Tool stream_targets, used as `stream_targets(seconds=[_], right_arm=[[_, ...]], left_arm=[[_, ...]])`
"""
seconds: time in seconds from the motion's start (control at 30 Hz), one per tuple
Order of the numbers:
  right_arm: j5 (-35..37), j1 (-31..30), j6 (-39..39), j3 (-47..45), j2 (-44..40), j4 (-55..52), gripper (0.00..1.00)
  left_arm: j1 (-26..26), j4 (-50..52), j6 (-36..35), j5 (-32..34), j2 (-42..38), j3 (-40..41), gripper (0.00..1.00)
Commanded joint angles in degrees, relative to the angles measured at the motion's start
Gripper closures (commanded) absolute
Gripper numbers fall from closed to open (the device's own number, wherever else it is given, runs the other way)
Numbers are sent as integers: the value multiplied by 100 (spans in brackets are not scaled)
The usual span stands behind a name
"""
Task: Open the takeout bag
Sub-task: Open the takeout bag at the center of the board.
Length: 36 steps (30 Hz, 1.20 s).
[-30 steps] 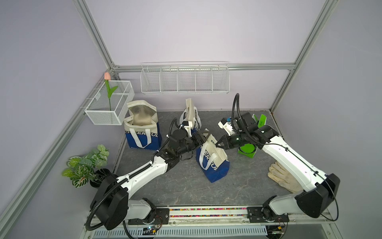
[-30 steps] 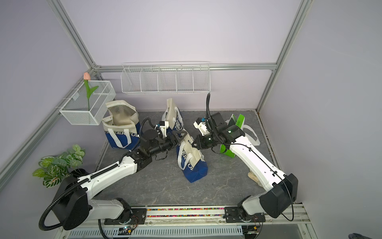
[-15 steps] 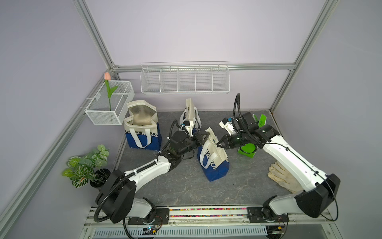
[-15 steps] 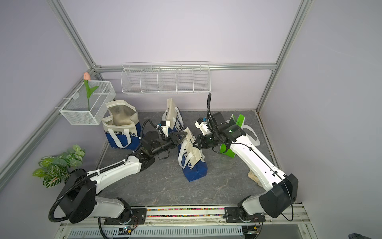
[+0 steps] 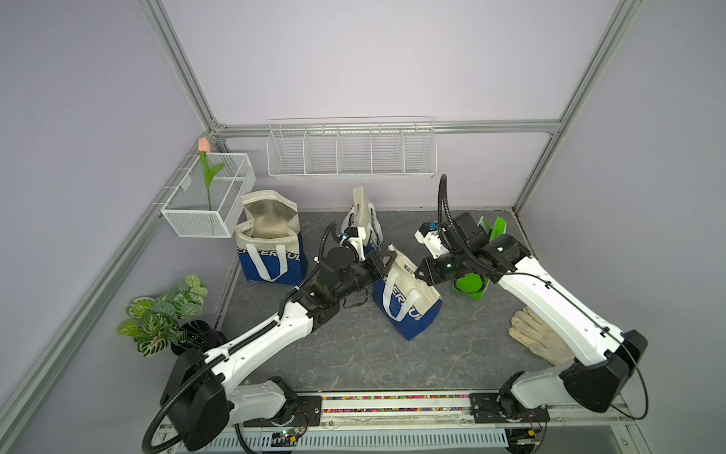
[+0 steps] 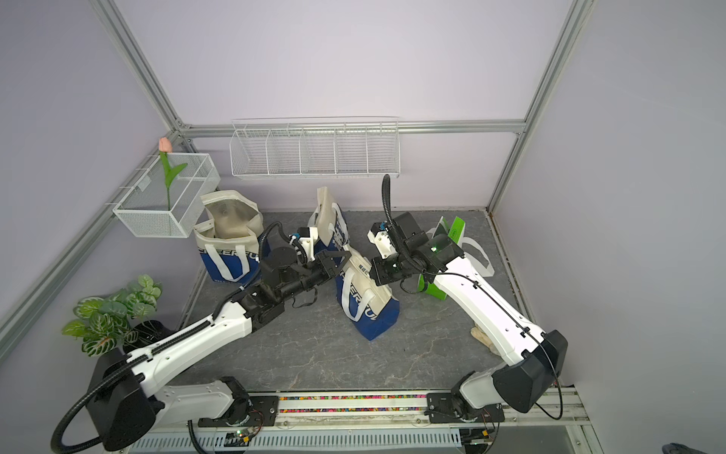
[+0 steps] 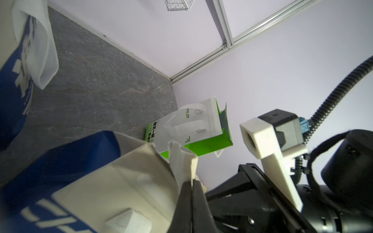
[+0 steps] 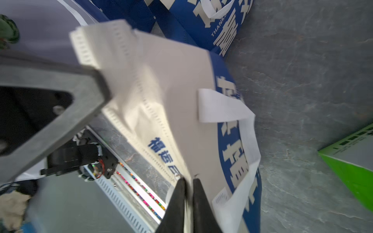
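— What can't I make out here?

— Your right wrist view smears the blue-and-cream fabric takeout bag [image 8: 181,100] with motion blur. Fabric sits between the fingers of the right gripper [image 8: 188,185], but you can't tell whether they pinch it. The bag's inside shows in no view.

— And from above?

— The right arm [image 5: 550,298] covers much of the green-and-white paper bag [image 5: 465,289] and part of the cream work glove [image 5: 530,334]; in a top view only a sliver of that glove [image 6: 482,337] shows. The left arm's wrist camera [image 5: 355,238] hides the lower part of the folded blue-and-cream bag [image 5: 363,204] behind it. In your left wrist view the takeout bag is out of focus and runs off the picture's edge.
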<state>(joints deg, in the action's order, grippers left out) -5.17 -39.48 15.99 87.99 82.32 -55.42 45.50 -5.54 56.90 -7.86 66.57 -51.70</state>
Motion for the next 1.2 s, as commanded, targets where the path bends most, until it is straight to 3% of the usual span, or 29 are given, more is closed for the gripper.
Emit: stream_targets(seconds=[0.0, 0.07, 0.17, 0.2, 0.3, 0.4, 0.5, 0.63, 0.77, 0.93, 1.17], right_arm=[[1498, -135, -189, -35, 0, -239, 77], [1662, -324, -216, -90, -115, -12, 61], [2064, -763, -350, -295, -487, 608, 25], [2318, -943, -459, -370, -610, 789, 19], [3179, -1425, -680, -572, -813, 1089, 13], [3274, -1491, -719, -723, -774, 1198, 11], [2782, -1234, -610, -730, -625, 1111, 15], [1827, -832, -430, -725, -572, 1014, 35], [1215, -797, -370, -737, -548, 903, 38], [1043, -763, -153, -730, -430, 639, 49], [746, -715, -30, -846, -412, 683, 76]], left_arm=[[-9, 313, 328, 520, -435, 1, 100], [19, 425, 462, 568, -538, 90, 100], [29, 586, 685, 649, -579, 169, 100], [29, 663, 713, 670, -587, 157, 100], [28, 960, 751, 737, -651, 10, 100], [27, 1261, 707, 845, -704, -111, 100], [29, 1272, 770, 938, -775, -15, 100], [30, 1056, 902, 880, -722, 179, 100], [30, 711, 991, 724, -531, 276, 100], [27, 604, 1004, 772, -361, 282, 100], [30, 246, 1024, 723, -115, 242, 100]])
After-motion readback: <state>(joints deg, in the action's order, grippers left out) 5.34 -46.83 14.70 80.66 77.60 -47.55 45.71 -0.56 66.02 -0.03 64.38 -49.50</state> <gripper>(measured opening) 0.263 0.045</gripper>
